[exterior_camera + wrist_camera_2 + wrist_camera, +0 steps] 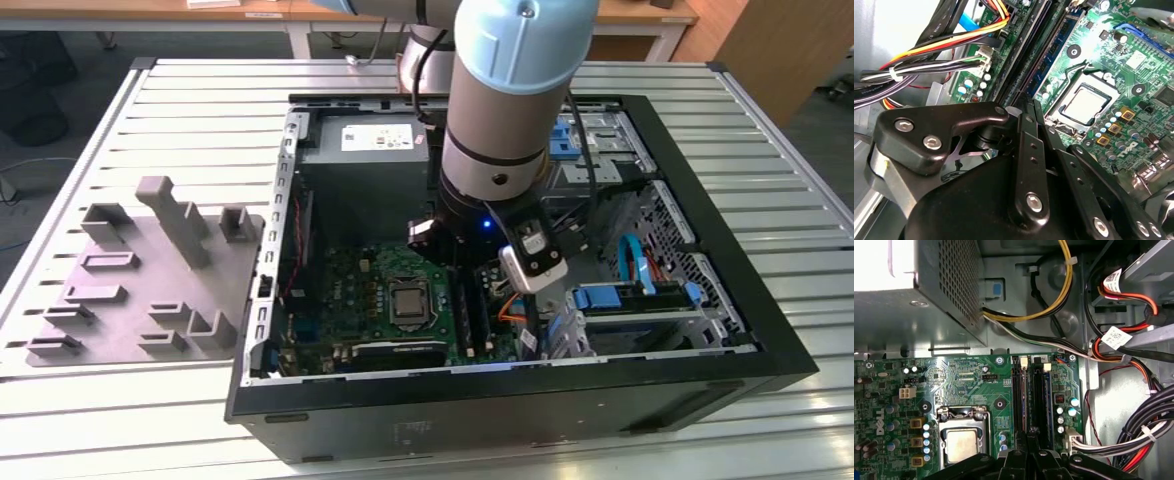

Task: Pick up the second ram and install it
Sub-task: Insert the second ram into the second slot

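Note:
In the exterior view my gripper [470,268] is down inside the open computer case, over the motherboard [350,300] just to the view's right of the processor socket. The second ram [1027,400], a thin blue-green stick, stands on edge in a long black memory slot [1040,400] area beside the socket. In the second wrist view the same stick [1053,56] runs straight out from my fingertips [1025,107]. The fingers are drawn together on the near part of its top edge. The part of the stick under them is hidden.
The grey fixture block [147,275] with upright posts lies on the slatted table to the exterior view's left of the case. Cable bundles [1134,435] and the power supply [919,295] crowd the slots. The drive cage [641,300] with blue parts sits to the exterior view's right.

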`<act>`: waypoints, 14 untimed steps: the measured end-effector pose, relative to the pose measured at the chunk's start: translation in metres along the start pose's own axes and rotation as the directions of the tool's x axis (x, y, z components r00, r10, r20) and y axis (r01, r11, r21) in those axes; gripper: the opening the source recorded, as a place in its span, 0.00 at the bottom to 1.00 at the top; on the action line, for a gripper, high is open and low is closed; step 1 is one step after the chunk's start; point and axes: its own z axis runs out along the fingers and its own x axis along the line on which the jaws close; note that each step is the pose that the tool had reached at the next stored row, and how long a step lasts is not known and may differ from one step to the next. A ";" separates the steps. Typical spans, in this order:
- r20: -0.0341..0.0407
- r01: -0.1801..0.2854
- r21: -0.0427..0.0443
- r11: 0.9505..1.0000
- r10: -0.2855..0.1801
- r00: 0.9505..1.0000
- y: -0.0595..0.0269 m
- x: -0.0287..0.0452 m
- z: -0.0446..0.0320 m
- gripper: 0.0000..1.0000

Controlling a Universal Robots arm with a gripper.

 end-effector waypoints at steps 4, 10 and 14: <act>0.000 0.000 0.002 1.000 0.000 1.000 0.0001 -0.0001 -0.0006 0.12; 0.000 0.000 0.008 1.000 0.000 1.000 0.0001 -0.0002 -0.0008 0.12; 0.001 0.000 0.010 1.000 0.000 1.000 0.0000 -0.0003 -0.0008 0.12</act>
